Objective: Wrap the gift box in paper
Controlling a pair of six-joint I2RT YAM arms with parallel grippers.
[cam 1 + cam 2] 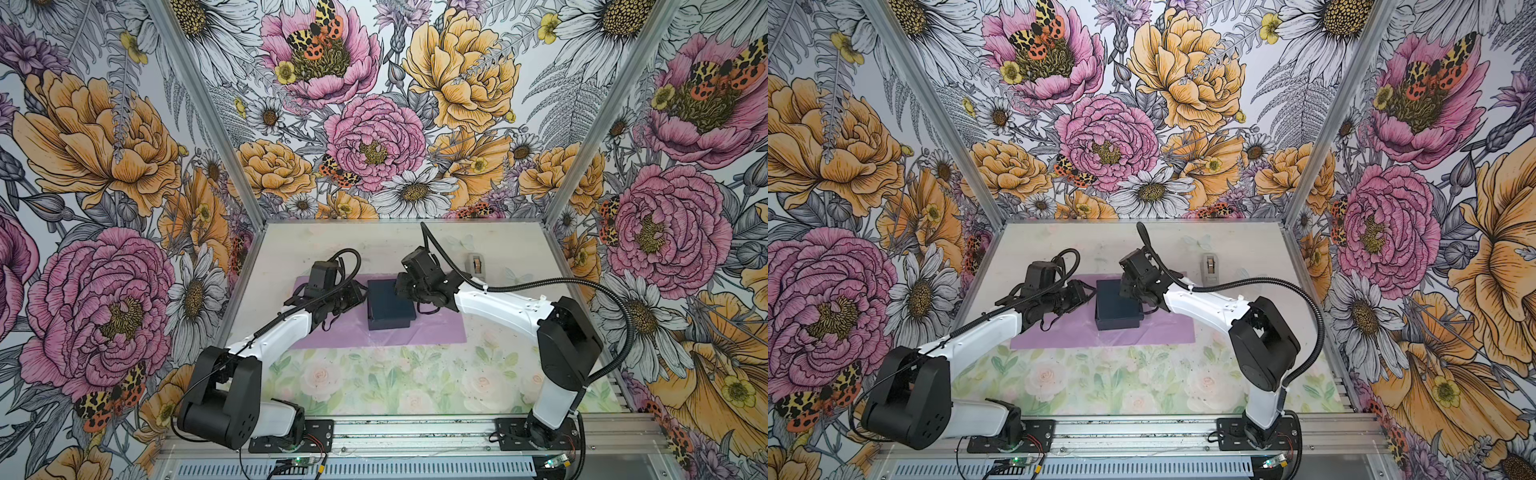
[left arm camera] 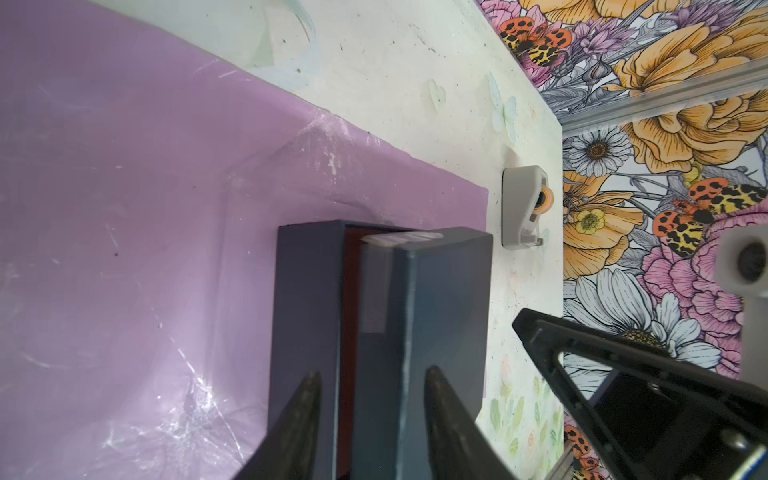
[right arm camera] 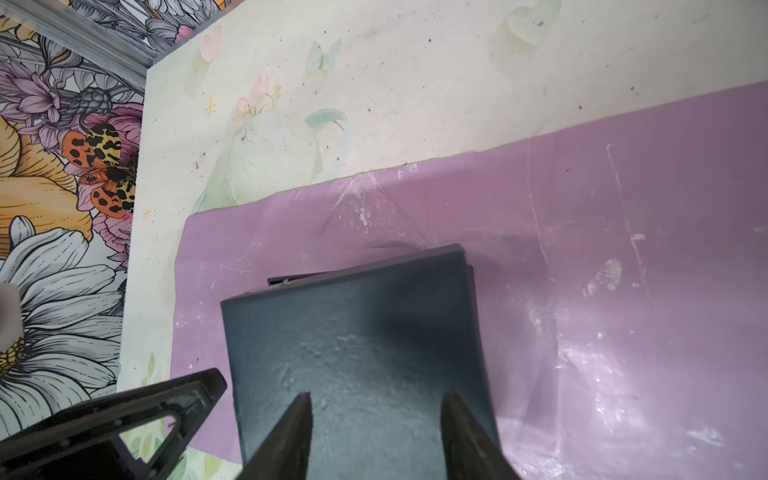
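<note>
The gift box (image 1: 390, 309) (image 1: 1117, 309), dark navy, lies on the lilac paper (image 1: 436, 328) (image 1: 1167, 330), which is spread flat on the table. In the left wrist view the box (image 2: 440, 299) shows a dark red gap between its two shifted parts. My left gripper (image 1: 360, 296) (image 1: 1088, 293) is at the box's left side, jaws apart (image 2: 374, 399), with the box just beyond the tips. My right gripper (image 1: 401, 291) (image 1: 1125, 291) hovers over the box's far right corner, open (image 3: 378, 415), with the box top (image 3: 357, 332) under its tips. Neither gripper holds anything.
A small grey tape dispenser (image 1: 478, 266) (image 1: 1210, 267) (image 2: 521, 208) stands behind the paper's right end. The table (image 1: 374, 382) has a pale floral surface. Flowered walls with metal posts close it in on three sides.
</note>
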